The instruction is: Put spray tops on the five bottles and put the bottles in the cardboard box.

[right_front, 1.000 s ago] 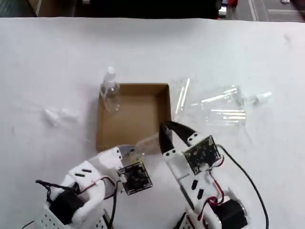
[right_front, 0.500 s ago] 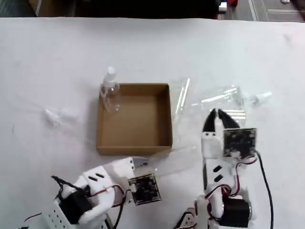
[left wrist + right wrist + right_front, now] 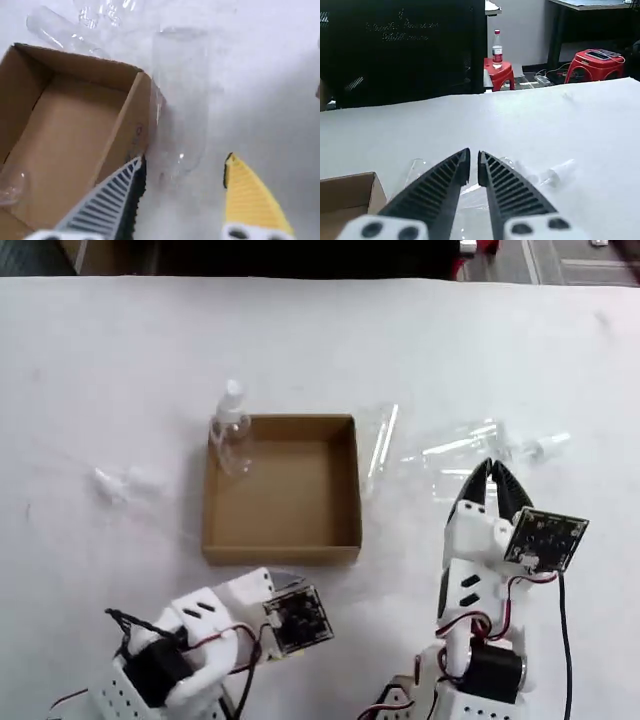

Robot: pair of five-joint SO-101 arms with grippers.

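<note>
The cardboard box (image 3: 282,552) sits open in the middle of the white surface (image 3: 120,350). One bottle with a spray top (image 3: 231,428) lies tilted at the box's far left corner, with its base inside and its top over the far rim. To the right of the box, uncapped clear bottles (image 3: 470,452) lie on their sides, one of them (image 3: 380,445) close to the box wall, with a loose spray top (image 3: 545,446) at the far end of that cluster. A few small clear pieces (image 3: 125,480) lie well off to the left. The left arm (image 3: 200,630) is low at the near side. Its fingers (image 3: 125,190) are spread wide and grip nothing, and another clear bottle (image 3: 181,95) lies just past their tips along the box's outer wall. The right arm (image 3: 470,580) is raised near the bottles on the right. Its black fingers (image 3: 445,185) are drawn together to a thin slit and hold nothing.
</note>
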